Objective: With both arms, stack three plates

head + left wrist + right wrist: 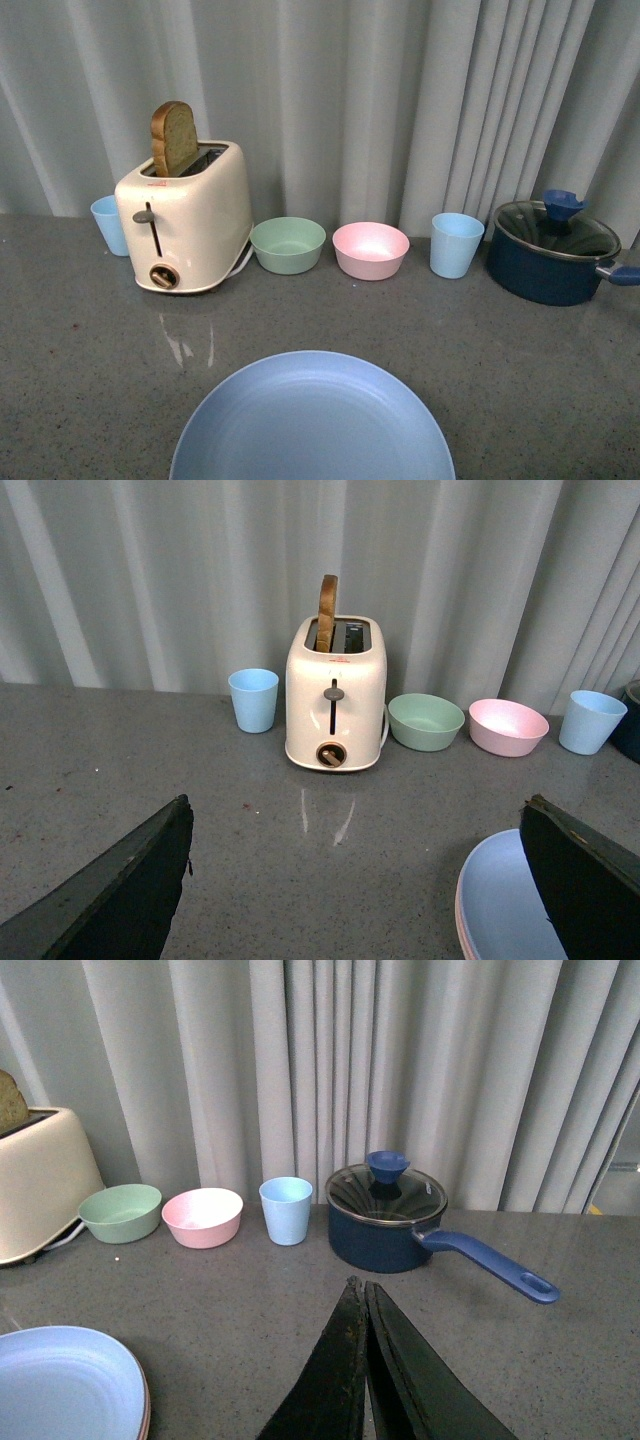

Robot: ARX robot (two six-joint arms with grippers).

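Grey speckled stone makes up the countertop point(80, 330), backed by pale pleated curtains point(400, 90). Furthest left along the back stands a small light blue plastic cup point(108, 224), half hidden behind a cream two-slot toaster point(185, 215) with a slice of brown toast point(174, 139) standing up out of one slot. Just beside the toaster sits a small matte green bowl point(288, 244), then a small matte pink bowl point(371, 250), then a second light blue cup point(456, 244), and at the far right a dark blue saucepan point(553, 254) with a glass lid and a blue knob. Near the front edge, in the middle, lies the large round light blue matte plate point(312, 422); in the left wrist view a thin pink rim point(459, 930) shows just under its edge, so it rests on top of at least one other plate, though how many lie beneath cannot be told. The left gripper point(355, 880) hangs over bare counter with its dark fingers point(130, 890) spread wide, the plate stack beside one of them. The right gripper point(365, 1350) has its fingers point(335, 1370) pressed together with nothing between them, the stack off to one side.
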